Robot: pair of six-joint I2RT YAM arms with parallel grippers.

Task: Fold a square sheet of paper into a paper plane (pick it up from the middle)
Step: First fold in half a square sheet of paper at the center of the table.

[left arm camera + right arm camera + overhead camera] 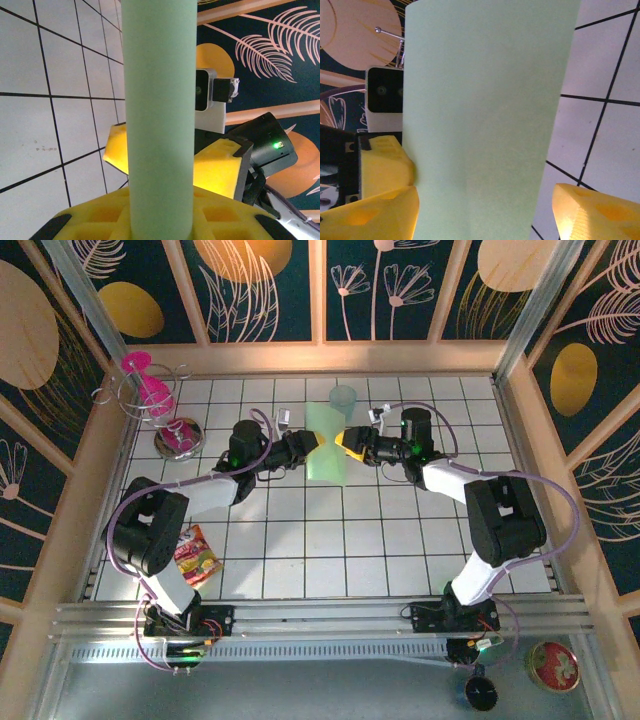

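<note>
pinching paper sheet (326, 466), left gripper (316, 444) clamped on it; right gripper (343, 440) jaws apart, straddling same sheet.

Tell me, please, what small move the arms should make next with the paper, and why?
Probably close the right pincer on the paper: its fingers straddle it with a gap showing on one side, while the left pincer alone pinches it.
</note>
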